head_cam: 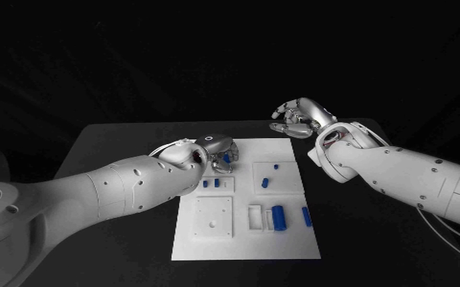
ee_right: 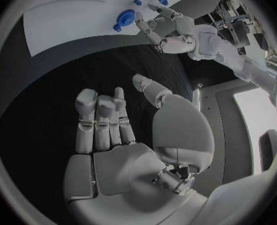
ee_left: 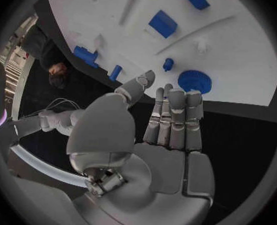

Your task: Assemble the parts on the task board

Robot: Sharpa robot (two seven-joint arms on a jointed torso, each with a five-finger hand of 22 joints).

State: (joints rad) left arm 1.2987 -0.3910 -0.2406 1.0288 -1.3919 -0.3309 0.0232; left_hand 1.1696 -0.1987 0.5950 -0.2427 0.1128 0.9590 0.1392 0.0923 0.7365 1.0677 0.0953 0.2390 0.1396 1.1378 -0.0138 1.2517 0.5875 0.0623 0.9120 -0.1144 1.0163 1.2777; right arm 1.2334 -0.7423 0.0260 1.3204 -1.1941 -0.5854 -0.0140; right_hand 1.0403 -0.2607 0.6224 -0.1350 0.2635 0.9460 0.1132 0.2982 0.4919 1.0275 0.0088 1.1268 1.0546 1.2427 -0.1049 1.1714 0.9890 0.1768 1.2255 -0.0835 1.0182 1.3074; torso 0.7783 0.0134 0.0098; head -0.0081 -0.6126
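1. The black worktop (head_cam: pixel 115 147) carries the white task board (head_cam: pixel 288 247) at its middle.
2. The task board lies flat, with raised white frames and recesses across it; a bare square white plate (head_cam: pixel 213 218) sits on the board's near left part.
3. The left hand (head_cam: pixel 217 147) hangs over the board's far left edge. In the left wrist view its fingers (ee_left: pixel 176 117) are stretched out side by side with the thumb apart, and nothing is in them.
4. The right hand (head_cam: pixel 299 115) hangs over the bare worktop just beyond the board's far right corner, apart from every part. In the right wrist view its fingers (ee_right: pixel 101 120) are loosely extended and hold nothing.
5. A round blue gear (ee_left: pixel 194 81) lies on the board just beyond the left fingertips, near them but not touching.
6. A long blue block (head_cam: pixel 279 217) lies beside the empty frames at the board's near right, with a slimmer blue bar (head_cam: pixel 307 216) just beside it.
7. Two short blue pieces (head_cam: pixel 217 183) lie side by side in a recess near the left arm.
8. A small blue peg (ee_left: pixel 168 64) stands just beside the gear.
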